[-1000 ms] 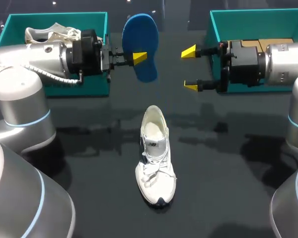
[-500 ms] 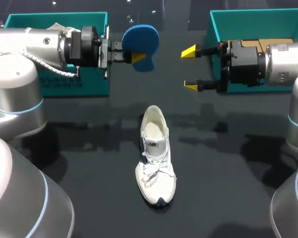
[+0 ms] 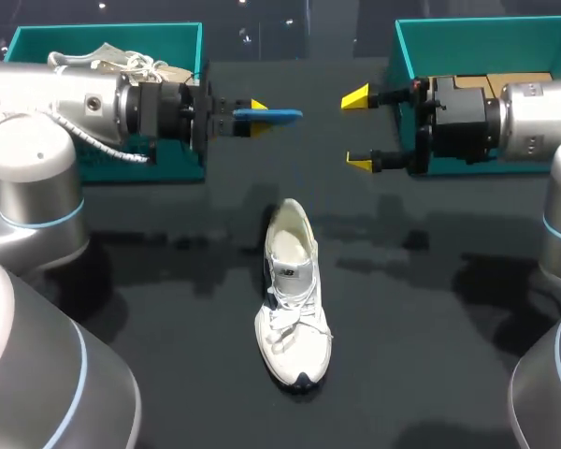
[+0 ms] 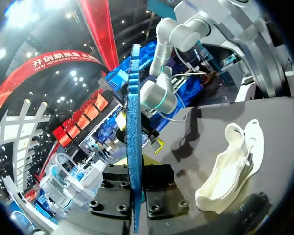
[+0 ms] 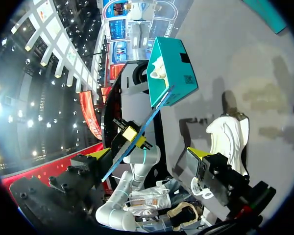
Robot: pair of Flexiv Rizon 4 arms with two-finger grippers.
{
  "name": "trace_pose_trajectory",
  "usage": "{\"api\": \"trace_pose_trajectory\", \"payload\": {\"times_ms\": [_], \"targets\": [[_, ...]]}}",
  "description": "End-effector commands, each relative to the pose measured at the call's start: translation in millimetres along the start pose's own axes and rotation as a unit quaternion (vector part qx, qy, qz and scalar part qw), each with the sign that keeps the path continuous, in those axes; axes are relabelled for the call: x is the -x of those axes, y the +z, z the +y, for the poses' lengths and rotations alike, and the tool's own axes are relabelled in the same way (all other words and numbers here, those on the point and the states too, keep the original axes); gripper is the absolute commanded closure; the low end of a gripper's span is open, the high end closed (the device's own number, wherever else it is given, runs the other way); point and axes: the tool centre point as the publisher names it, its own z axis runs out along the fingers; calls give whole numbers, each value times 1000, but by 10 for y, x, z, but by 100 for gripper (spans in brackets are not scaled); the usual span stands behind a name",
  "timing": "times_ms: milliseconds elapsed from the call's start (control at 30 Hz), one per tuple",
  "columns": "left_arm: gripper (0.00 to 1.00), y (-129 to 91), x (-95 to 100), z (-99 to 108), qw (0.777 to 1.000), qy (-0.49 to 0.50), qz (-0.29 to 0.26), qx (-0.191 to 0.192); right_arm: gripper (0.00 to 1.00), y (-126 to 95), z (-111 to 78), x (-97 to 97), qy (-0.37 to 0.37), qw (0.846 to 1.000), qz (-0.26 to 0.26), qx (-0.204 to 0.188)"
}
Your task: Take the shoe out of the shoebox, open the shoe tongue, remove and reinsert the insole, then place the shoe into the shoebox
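Shoe [image 3: 293, 295]: white, upright on its sole on the dark table [image 3: 430, 337], toe toward the robot, heel away. The collar gapes and the laces are bunched toward the toe. It lies nearer the robot than both sets of fingers, roughly under the gap between the two grippers, and nothing touches it. In the left wrist view the shoe [image 4: 230, 166] is off to one side of the fingers, on the table.

Insole [image 3: 276, 114]: blue, out of the shoe, in the air. The left gripper [image 3: 255, 114] pinches it near the middle of its length, a finger pressed on each flat face. The two ends of the insole stick out above and below the fingers. From above it shows edge-on (a thin blue strip). In the left wrist view the insole [image 4: 134, 122] runs straight out between the two black finger blocks.

Right gripper [image 3: 357, 131]: fingers spread wide, nothing between them. In the right wrist view the insole [image 5: 142, 129] and left gripper [image 5: 132, 134] sit ahead of those spread fingers, and the shoe [image 5: 230, 137] is ahead of one finger.

Left shoebox [image 3: 103, 37]: teal, behind the left arm, with a second shoe [image 3: 103, 58] inside.

Right shoebox [image 3: 467, 37]: teal, behind the right arm, with a brown liner [image 3: 519, 82] visible inside.
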Motion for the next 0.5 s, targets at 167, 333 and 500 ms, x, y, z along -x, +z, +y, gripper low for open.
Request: {"api": "trace_pose_trajectory", "payload": {"times_ms": [167,333,500], "targets": [[100,20,-76,-48,985,166,-20,41,0,20,1,5,0,1000,-1,1],[100,20,-76,-48,985,166,-20,41,0,20,1,5,0,1000,-1,1],[100,39,-66,-23,981,192,-26,15,0,20,1,5,0,1000,-1,1]]}}
